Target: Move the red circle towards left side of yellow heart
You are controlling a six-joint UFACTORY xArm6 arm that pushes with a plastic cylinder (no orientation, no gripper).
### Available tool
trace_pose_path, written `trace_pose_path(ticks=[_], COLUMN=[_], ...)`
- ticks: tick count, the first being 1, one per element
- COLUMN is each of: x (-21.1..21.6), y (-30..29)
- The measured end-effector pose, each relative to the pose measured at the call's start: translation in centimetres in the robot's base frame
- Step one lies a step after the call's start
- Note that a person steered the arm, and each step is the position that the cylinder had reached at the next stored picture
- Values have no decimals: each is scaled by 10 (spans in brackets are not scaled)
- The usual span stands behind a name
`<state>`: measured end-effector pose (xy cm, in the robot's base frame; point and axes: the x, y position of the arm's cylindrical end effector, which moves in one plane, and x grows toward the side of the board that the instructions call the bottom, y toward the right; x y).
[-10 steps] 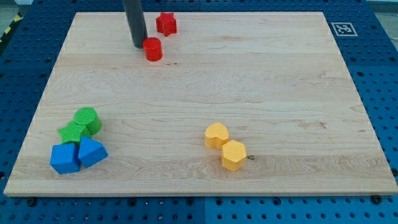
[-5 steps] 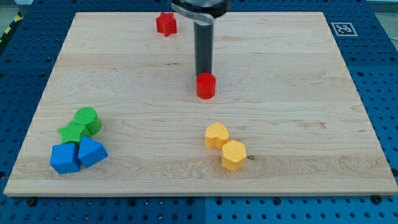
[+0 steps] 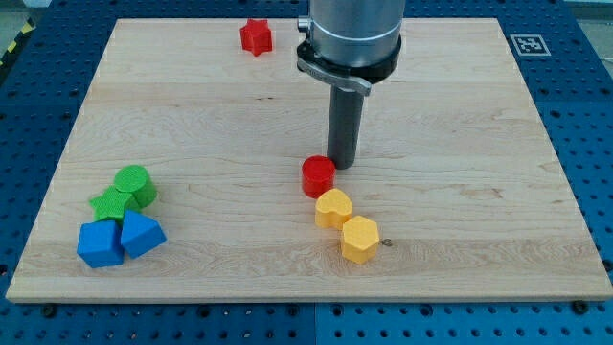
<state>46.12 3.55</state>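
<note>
My tip (image 3: 343,165) is sitting at the red circle (image 3: 318,176), on its upper-right edge and, as far as I can tell, touching it. The red circle is lying just above and slightly to the view's left of the yellow heart (image 3: 333,208), nearly touching it. The heart's left side is toward the view's bottom-left from the circle, so I am judging that pushing from here would drive it down that way. I am working with no jaws, only a bare rod that is holding nothing. A second yellow block (image 3: 360,239) is touching the heart.
</note>
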Motion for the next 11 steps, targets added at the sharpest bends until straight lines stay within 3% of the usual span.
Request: trace_pose_path(ticks=[2,9,11], x=[-14,59,-27], y=[-6,-35,-94])
